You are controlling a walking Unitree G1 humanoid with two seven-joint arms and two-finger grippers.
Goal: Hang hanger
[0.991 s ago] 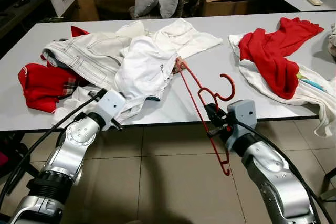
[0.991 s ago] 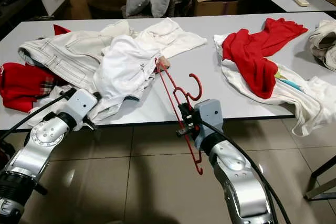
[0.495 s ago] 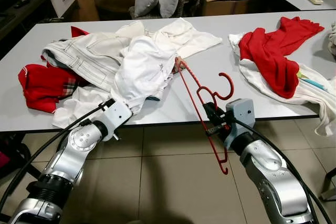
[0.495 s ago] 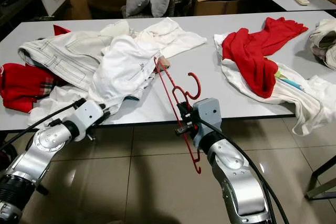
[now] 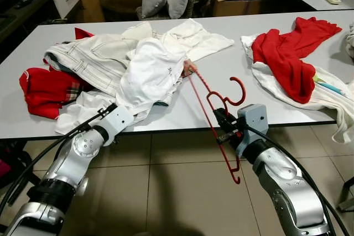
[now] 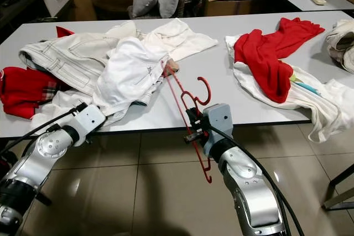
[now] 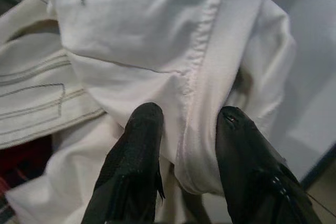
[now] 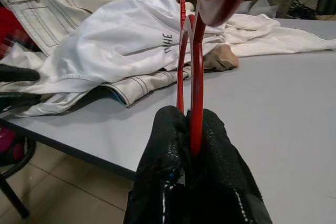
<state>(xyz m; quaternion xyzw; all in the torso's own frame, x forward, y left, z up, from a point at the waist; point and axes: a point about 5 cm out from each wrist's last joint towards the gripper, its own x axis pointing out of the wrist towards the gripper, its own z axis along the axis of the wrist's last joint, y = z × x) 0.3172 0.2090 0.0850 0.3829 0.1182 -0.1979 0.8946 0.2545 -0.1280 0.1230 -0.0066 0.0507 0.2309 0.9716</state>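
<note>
Red hanger [image 8: 195,77] pinched in right end effector [image 8: 193,129]; hook [image 5: 239,89] free.

Left gripper [image 7: 186,145] has moved in from table edge toward white garment [image 5: 149,70] — fingers now apart around folded hem. Left arm sits lower and closer to robot than second ago. Far tip of red hanger [image 5: 213,117] has shifted slightly against garment — barely.

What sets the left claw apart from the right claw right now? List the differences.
The left claw is open around a fold of the white garment; the right claw is shut on the red hanger. The left reaches the table edge's clothes pile; the right hangs off the table edge. Both have black fingers.
</note>
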